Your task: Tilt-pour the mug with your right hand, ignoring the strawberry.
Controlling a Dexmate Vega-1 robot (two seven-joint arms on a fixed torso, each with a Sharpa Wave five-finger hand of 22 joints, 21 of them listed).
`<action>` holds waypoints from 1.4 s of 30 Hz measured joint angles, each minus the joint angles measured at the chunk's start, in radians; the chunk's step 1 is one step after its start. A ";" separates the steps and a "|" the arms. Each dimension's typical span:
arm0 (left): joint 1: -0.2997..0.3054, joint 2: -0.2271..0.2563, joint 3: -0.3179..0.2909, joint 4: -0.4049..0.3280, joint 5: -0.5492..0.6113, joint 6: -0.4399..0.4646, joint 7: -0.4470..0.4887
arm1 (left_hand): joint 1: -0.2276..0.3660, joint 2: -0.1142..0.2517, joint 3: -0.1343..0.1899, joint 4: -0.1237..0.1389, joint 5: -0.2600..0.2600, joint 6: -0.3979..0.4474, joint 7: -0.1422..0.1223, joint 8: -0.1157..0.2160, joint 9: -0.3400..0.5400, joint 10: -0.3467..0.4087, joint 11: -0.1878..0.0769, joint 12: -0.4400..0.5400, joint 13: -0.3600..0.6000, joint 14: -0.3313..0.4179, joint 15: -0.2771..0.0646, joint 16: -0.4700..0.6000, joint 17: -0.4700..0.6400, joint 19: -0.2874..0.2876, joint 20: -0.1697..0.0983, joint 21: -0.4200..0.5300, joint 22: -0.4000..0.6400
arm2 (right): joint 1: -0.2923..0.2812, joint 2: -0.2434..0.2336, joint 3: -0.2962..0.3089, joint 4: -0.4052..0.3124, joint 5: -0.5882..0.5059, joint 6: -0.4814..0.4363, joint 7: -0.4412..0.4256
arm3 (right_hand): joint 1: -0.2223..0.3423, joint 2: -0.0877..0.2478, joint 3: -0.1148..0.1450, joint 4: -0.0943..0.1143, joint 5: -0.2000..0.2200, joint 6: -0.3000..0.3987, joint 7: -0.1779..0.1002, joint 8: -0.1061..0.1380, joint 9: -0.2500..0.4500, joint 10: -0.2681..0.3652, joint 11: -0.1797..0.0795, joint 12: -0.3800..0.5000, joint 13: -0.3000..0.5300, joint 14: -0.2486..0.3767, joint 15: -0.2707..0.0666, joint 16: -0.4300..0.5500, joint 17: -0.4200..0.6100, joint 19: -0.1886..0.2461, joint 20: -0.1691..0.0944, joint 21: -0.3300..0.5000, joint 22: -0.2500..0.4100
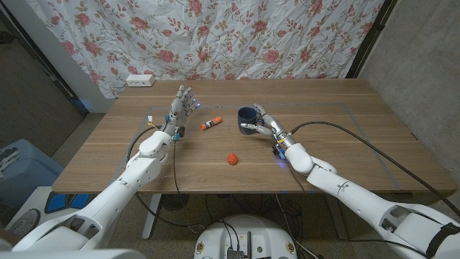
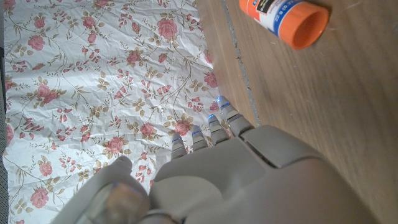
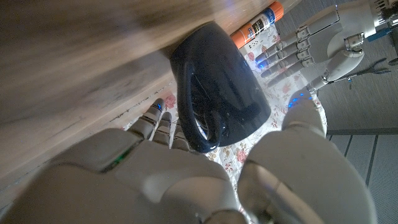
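Blue mug beside open right hand (left hand released, fingers spread); loose hold would risk slip on tilt.

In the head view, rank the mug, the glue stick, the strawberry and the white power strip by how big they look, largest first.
1. mug, beside the right hand.
2. white power strip and glue stick: alike in length, and the strip lies farther from the camera, so I won't rank them.
3. strawberry, smallest.
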 measured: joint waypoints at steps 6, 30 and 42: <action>0.000 0.000 0.000 0.000 0.000 0.000 0.000 | 0.000 0.000 0.000 0.000 0.000 0.000 0.000 0.000 0.000 0.000 0.000 0.000 0.000 0.000 0.000 0.000 0.000 0.000 0.000 0.000 0.000 | 0.009 0.004 -0.003 0.018 0.002 0.009 0.002 | 0.015 -0.015 0.000 0.000 0.004 0.000 0.000 0.000 0.004 0.000 0.000 0.000 0.000 0.003 0.003 0.000 0.000 0.005 0.002 0.000 0.000; 0.000 0.000 0.000 0.000 0.000 0.000 0.000 | 0.000 0.000 0.000 0.000 0.000 0.000 0.000 0.000 0.000 0.000 0.000 0.000 0.000 0.000 0.000 0.000 0.000 0.000 0.000 0.000 0.000 | 0.024 0.014 -0.016 0.023 -0.022 -0.013 -0.025 | 0.003 -0.020 -0.024 0.007 0.036 0.041 -0.028 0.032 0.010 0.066 -0.013 0.026 0.019 0.044 -0.013 0.012 0.005 0.050 -0.007 0.000 0.000; 0.000 0.000 0.000 0.000 0.000 0.000 0.000 | 0.000 0.000 0.000 0.000 0.000 0.000 0.000 0.000 0.000 0.000 0.000 0.000 0.000 0.000 0.000 0.000 0.000 0.000 0.000 0.000 0.000 | 0.029 0.021 -0.020 0.031 -0.028 -0.005 -0.045 | 0.013 -0.010 -0.032 0.007 0.057 0.128 -0.048 0.077 0.014 0.121 -0.057 0.041 0.032 0.069 -0.020 0.016 0.009 0.073 -0.002 0.000 0.000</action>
